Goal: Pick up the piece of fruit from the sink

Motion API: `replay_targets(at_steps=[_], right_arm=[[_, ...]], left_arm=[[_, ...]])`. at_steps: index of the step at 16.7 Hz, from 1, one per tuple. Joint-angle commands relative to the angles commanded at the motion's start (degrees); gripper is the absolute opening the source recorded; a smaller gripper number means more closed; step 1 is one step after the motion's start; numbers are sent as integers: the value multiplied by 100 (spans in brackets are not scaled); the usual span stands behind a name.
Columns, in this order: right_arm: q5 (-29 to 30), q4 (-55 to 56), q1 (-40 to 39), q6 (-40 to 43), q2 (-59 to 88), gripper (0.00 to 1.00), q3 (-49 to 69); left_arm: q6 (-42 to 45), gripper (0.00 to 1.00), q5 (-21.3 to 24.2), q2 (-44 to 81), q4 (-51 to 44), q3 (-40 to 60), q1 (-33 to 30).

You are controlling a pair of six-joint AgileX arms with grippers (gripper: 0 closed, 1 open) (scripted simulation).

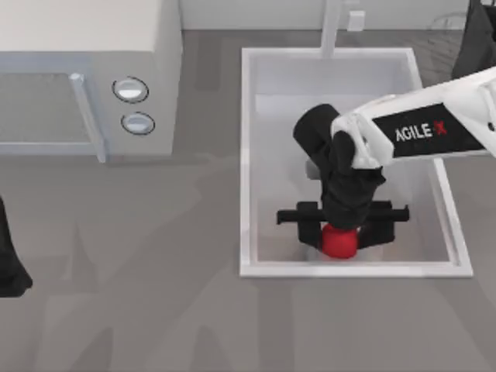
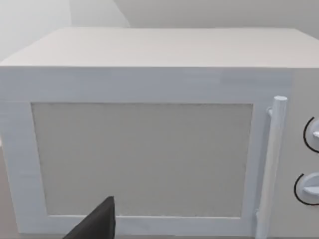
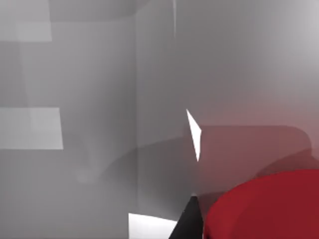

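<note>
The piece of fruit (image 1: 339, 245) is a small bright-red lump lying near the front wall of the white sink (image 1: 246, 155). My right gripper (image 1: 339, 235) reaches down into the basin from the right and stands straight over the fruit, its black fingers pressed against the fruit's two sides. In the right wrist view the fruit (image 3: 264, 206) looms large right beside one dark fingertip (image 3: 188, 222), low over the pale sink bottom. My left arm (image 1: 11, 260) is parked at the table's left edge, a dark bit of its gripper (image 2: 97, 225) facing the microwave.
A white microwave (image 1: 85, 85) with two round knobs (image 1: 130, 90) stands at the back left, its door handle (image 2: 271, 164) upright. The faucet post (image 1: 332, 27) rises at the sink's back rim. Grey tabletop (image 1: 155, 271) lies in front.
</note>
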State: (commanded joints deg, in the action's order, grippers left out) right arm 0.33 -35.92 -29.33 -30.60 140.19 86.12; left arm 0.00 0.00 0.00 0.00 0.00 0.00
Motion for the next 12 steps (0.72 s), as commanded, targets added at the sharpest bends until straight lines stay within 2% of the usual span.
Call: replay_targets(at_steps=[7, 12], right_arm=[[134, -418, 8, 65, -394, 0, 287], [131, -1967, -3, 57, -634, 0, 1551]], left_arm=[[0, 100, 0, 0, 0, 0, 0], [0, 100, 0, 0, 0, 0, 0]])
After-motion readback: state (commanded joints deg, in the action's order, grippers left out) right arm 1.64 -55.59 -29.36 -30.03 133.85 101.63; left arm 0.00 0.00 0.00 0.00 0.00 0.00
